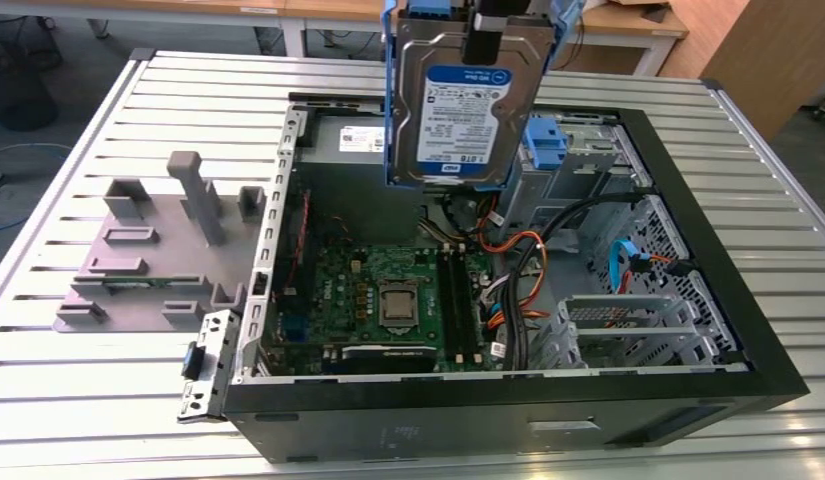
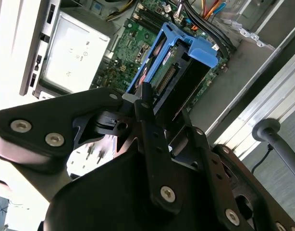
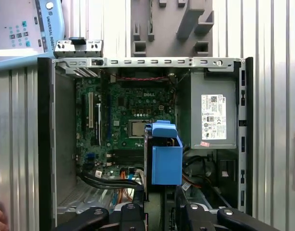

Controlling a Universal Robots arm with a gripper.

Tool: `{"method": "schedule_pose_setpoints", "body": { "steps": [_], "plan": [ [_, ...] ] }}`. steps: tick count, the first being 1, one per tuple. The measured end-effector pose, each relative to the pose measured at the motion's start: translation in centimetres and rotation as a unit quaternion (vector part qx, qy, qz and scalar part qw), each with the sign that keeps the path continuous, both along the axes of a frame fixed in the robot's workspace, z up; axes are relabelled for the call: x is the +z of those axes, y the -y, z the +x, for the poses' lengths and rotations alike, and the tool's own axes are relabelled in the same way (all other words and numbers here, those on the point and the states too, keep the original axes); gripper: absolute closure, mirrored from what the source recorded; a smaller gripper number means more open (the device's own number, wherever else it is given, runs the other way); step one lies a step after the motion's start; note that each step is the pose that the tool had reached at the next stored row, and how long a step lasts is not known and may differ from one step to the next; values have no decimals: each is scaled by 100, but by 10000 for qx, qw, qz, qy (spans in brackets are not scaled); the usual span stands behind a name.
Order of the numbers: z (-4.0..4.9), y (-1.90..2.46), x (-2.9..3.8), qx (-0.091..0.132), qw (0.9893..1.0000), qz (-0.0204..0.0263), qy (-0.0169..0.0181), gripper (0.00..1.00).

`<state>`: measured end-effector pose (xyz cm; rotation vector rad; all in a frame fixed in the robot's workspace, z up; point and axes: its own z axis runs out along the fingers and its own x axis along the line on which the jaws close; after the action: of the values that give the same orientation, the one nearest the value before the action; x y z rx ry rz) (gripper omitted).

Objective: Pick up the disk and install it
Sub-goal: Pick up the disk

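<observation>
The disk (image 1: 460,105), a silver hard drive with a white-and-blue label in a blue carrier bracket, hangs upright in the air above the back of the open computer case (image 1: 519,400). My gripper (image 1: 499,25) is shut on its upper end, a dark finger lying over the silver face. In the first wrist view the disk (image 3: 165,154) shows edge-on, over the motherboard (image 3: 133,120) and beside the power supply. In the second wrist view my gripper (image 2: 164,108) clamps the carrier's near end, and the disk (image 2: 178,72) points down into the case.
A grey power-supply box (image 3: 212,115) sits in one corner of the case. A lone blue bracket (image 1: 562,140) sits in the drive bay at the back, with a metal cage (image 1: 626,320) and orange cables (image 1: 519,250) nearby. A grey fixture (image 1: 159,250) stands on the slatted table (image 1: 65,400).
</observation>
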<state>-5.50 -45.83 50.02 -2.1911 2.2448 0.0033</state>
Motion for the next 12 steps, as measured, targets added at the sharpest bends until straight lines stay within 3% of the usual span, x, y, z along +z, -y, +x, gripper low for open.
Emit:
{"method": "schedule_pose_setpoints", "body": {
  "steps": [12],
  "plan": [
    [0,201,0,0,10000,0,0,65]
  ]
}}
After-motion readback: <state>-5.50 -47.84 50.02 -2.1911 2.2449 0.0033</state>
